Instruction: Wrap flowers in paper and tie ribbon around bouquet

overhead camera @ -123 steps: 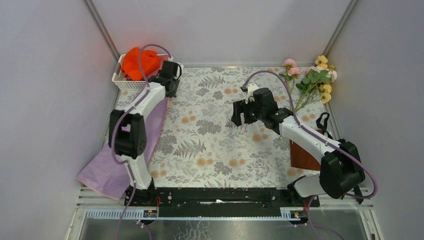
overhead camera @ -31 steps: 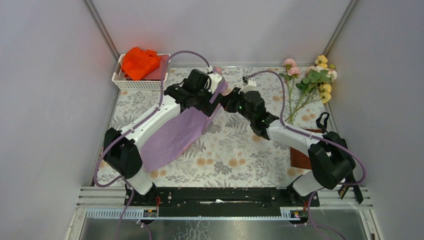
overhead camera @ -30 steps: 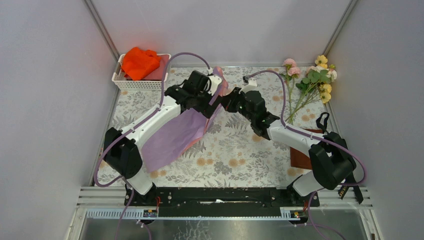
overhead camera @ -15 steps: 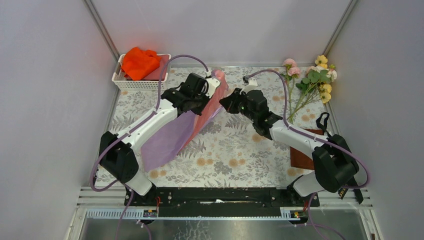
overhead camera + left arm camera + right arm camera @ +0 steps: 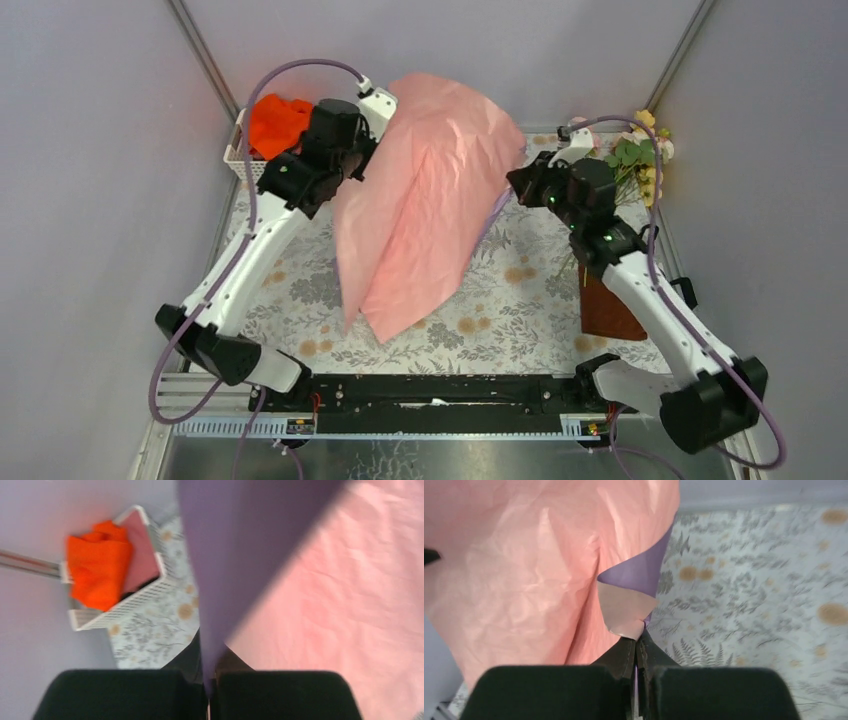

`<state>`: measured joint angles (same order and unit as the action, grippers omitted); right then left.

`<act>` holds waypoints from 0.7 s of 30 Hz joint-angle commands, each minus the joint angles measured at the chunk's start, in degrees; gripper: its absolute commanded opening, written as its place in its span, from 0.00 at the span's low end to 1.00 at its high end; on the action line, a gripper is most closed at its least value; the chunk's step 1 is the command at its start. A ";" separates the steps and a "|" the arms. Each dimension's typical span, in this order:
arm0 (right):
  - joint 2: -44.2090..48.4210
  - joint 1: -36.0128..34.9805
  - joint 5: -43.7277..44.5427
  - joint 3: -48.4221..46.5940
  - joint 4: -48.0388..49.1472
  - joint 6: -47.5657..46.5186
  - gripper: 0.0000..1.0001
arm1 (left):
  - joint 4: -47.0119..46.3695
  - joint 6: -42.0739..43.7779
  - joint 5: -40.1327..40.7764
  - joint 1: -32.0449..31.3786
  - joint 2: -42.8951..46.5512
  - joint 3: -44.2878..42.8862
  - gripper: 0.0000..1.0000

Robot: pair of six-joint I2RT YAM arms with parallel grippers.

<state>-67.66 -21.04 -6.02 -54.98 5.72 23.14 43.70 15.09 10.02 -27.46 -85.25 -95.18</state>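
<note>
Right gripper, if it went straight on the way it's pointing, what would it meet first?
The paper that the right gripper is shut on: its pink side rises directly ahead. What lies beyond is hidden.

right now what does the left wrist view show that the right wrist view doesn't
Only left wrist: white basket holding the orange cloth, beyond the left hand. Only right wrist: a corner of the paper curled over above the right hand. Both: a shut hand pinching the paper, its pink and purple sides, the floral table cover.
</note>
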 commanded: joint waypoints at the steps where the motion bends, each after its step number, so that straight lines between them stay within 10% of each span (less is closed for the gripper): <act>1: 8.78 -0.58 5.10 -8.45 -15.09 -12.76 0.00 | 0.36 6.22 13.01 -0.22 3.58 -6.16 0.00; 12: 18.29 -0.58 -21.97 -20.10 -22.07 -26.44 0.00 | 6.83 9.09 14.75 -0.40 8.44 -25.66 0.00; 21: 23.69 -0.54 -34.90 -20.00 -17.39 -19.88 0.00 | 8.21 8.37 17.56 -0.39 13.85 -28.86 0.00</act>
<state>-45.69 -21.37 -34.59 -74.19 -14.85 -0.16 50.87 22.83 24.53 -27.70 -71.99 -122.74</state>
